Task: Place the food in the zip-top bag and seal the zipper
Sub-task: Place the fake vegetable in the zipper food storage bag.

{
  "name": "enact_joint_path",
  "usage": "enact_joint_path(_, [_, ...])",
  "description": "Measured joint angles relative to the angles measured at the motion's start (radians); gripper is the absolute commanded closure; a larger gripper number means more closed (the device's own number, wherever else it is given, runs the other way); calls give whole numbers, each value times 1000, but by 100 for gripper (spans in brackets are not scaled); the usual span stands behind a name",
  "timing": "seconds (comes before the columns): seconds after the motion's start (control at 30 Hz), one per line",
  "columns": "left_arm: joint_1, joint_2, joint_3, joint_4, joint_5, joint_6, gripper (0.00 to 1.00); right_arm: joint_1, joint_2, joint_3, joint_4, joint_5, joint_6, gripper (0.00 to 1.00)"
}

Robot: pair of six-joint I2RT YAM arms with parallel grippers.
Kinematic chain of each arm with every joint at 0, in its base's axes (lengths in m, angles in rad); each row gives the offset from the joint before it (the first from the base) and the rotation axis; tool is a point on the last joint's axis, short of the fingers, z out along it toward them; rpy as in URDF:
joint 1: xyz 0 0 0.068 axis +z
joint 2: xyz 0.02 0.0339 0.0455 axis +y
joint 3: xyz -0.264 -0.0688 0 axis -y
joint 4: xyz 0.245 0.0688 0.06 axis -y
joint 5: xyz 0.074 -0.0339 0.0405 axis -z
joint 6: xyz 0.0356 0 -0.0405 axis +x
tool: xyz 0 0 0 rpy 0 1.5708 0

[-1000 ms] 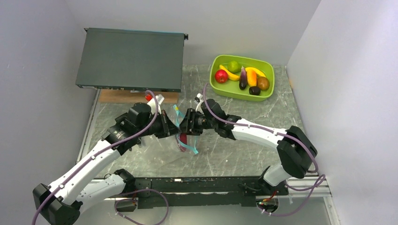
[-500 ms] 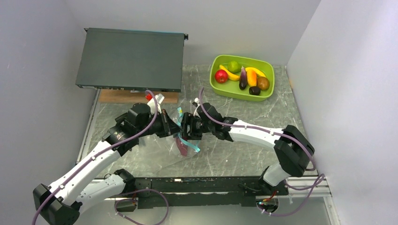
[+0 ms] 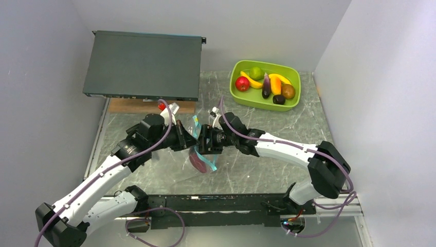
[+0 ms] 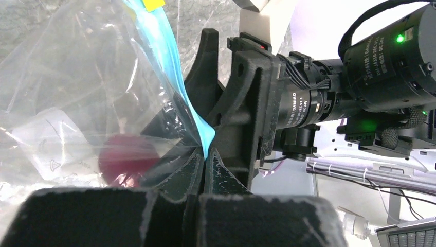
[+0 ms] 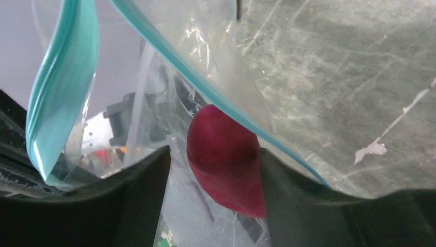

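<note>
The clear zip-top bag (image 3: 201,160) hangs between my two grippers at the table's middle. My left gripper (image 4: 205,154) is shut on its teal zipper strip (image 4: 169,67); in the top view it (image 3: 188,140) is at the bag's left. A dark red food piece (image 5: 223,164) lies inside the bag, also seen in the left wrist view (image 4: 126,159). My right gripper (image 5: 212,154) is open, its fingers (image 5: 149,180) either side of that piece through the bag mouth, between two runs of zipper (image 5: 61,103). Red apple (image 3: 242,83), lime (image 3: 255,72), bananas (image 3: 249,80), eggplant (image 3: 266,86), orange piece (image 3: 276,85) and kiwi (image 3: 288,91) are in the tub.
The lime-green tub (image 3: 237,95) stands at the back right. A dark flat box (image 3: 144,64) rests on a wooden block (image 3: 133,106) at the back left. Grey walls close in both sides.
The right gripper has shifted slightly toward the front. The dark red piece sits a little lower in the bag. The left gripper holds the zipper as before.
</note>
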Motion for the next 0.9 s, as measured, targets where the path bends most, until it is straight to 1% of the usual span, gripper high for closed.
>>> enact_joint_path(0.03, [0, -3, 0, -3, 0, 0, 100, -2, 3, 0, 10, -18, 2, 64])
enact_joint_path(0.07, [-1, -9, 0, -4, -1, 1, 100, -2, 3, 0, 20, -33, 0, 64])
enact_joint_path(0.13, [-1, -16, 0, -7, -6, 3, 100, 0, 3, 3, 32, -63, -5, 56])
enact_joint_path(0.17, [-1, -20, 0, -8, -11, 6, 100, 2, 2, 5, 39, -77, -5, 55])
enact_joint_path(0.3, [-1, -40, 0, -12, -24, 18, 100, -1, 1, 6, 44, -103, -9, 57])
enact_joint_path(0.57, [-1, -42, 0, -21, -56, 23, 100, -10, -25, 13, 14, -95, -36, 59])
enact_joint_path(0.7, [0, -36, 0, -38, -69, 22, 100, -11, -43, 51, -55, -45, -88, 60])
enact_joint_path(0.9, [0, -23, 0, -85, -87, 21, 100, -25, -113, 98, -172, 78, -179, 60])
